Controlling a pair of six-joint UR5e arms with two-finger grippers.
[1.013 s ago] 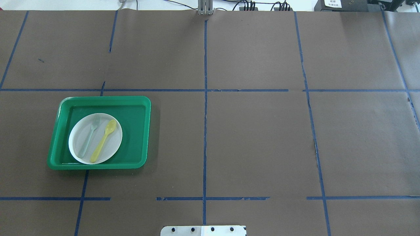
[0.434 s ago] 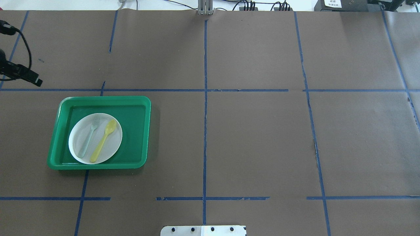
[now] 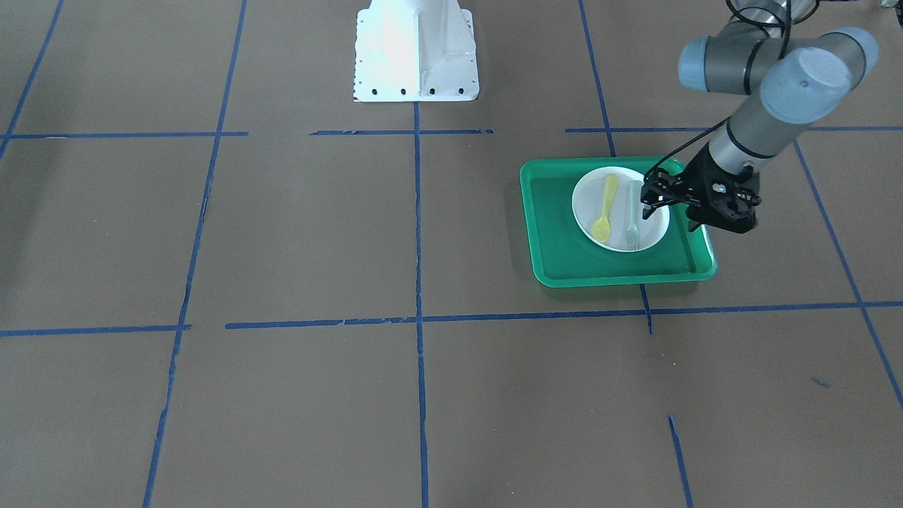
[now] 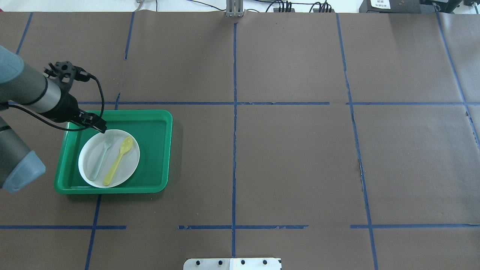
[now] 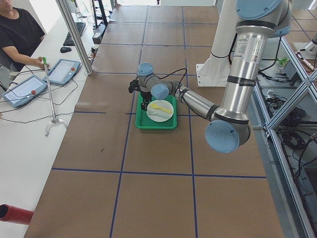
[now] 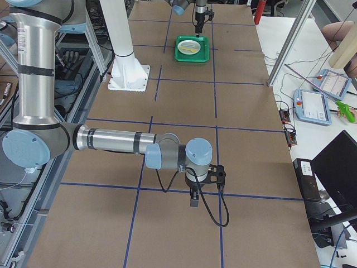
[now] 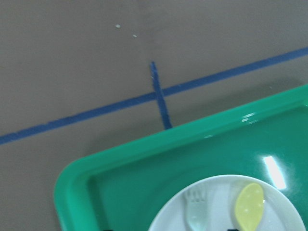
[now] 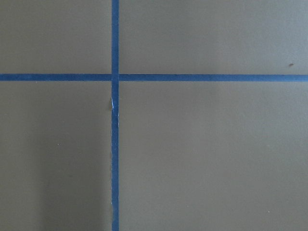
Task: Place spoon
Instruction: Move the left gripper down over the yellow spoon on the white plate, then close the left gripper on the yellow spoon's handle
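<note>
The yellow spoon [image 4: 119,159] lies on a white plate [image 4: 129,167] in a green tray [image 4: 153,150], next to a pale grey-green fork [image 4: 100,156]. My left gripper [image 4: 100,127] hovers over the plate's far edge, near the fork's tines, and looks open and empty. In the front view it [image 3: 647,203] is above the fork [image 3: 632,227], with the spoon [image 3: 604,208] to the side. The left wrist view shows the spoon's bowl [image 7: 249,207] and the fork's tines [image 7: 196,211]. My right gripper [image 6: 193,202] shows only in the exterior right view; it is empty, but I cannot tell whether it is open or closed.
The table is brown paper marked with blue tape lines [image 4: 234,112]. The robot's white base [image 3: 415,53] stands at the table's robot side. An operator [image 5: 20,34] sits beyond the far edge with tablets. The right wrist view shows only paper and tape.
My left arm has come in from the left and moved right and nearer, from outside the tray to above the plate's far edge. The spoon, fork and plate have not moved.
</note>
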